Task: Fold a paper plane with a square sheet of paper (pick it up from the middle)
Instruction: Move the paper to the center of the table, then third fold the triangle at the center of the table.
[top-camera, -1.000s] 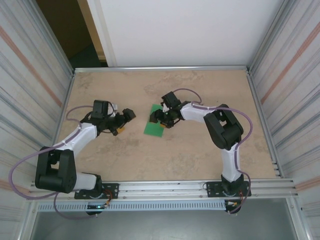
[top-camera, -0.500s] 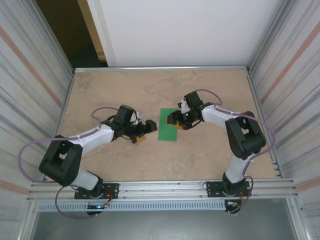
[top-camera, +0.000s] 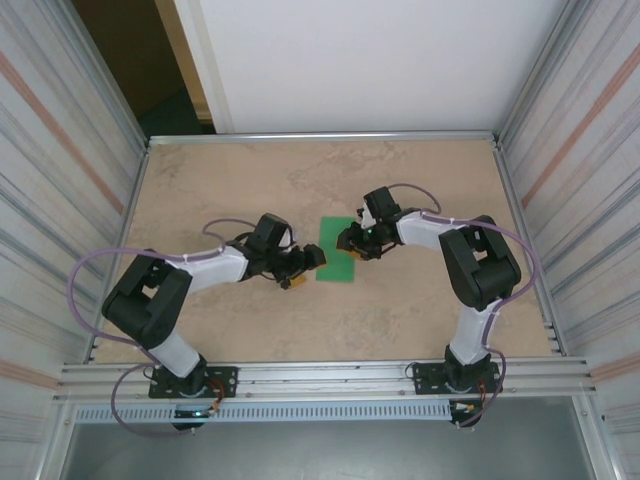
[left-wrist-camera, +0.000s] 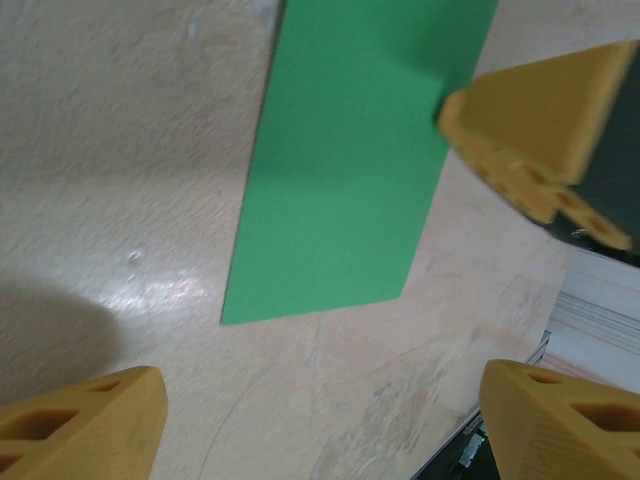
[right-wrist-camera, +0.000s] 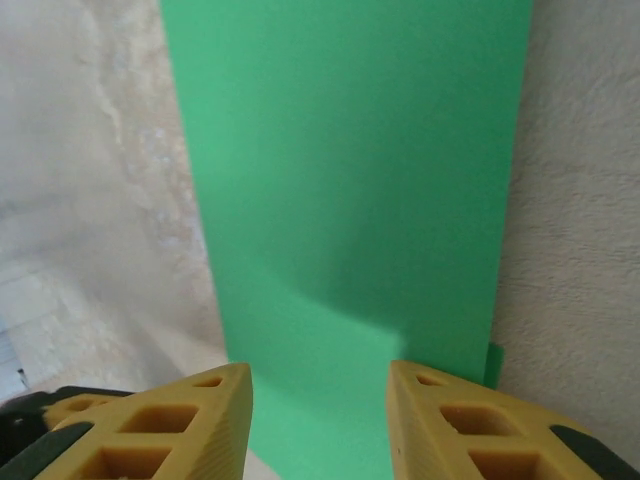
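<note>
Flanking one green sheet (top-camera: 337, 266), two hands (top-camera: 308, 268) (top-camera: 350, 243)

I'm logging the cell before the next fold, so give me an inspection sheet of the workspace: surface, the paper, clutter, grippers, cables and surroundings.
Surface: beige marbled tabletop, no marks or spills seen.
Job's things: green paper lies flat mid-table as a narrow rectangle. A sliver of a lower layer at one edge suggests it is folded in half. No plane shape yet.
Clutter: nothing seen.
Grippers: left gripper open, at the paper's left edge. Right gripper open, fingers above the paper's right side. Neither holds the paper.
Cables: purple cable looped along each arm, off the paper.
Surroundings: ribbed metal side walls, white back panel, rail at the near edge.
</note>
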